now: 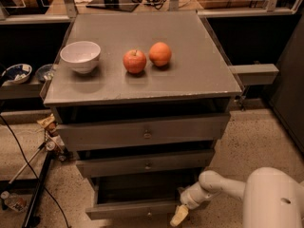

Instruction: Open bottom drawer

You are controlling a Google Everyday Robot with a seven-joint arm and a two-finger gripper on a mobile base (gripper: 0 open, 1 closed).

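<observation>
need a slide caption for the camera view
Pincer at the right end of the partly open bottom drawer; bowl, apple and orange on the cabinet top.

White bowl [80,56], apple [135,61], orange [160,54] (in a row)

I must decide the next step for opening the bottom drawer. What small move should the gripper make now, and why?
Probably a slow move back, away from the drawer. The bottom drawer stands partly out, its dark inside showing behind the front, and the gripper sits at the front's right end, off centre, with its jaws now open after letting go.
</observation>
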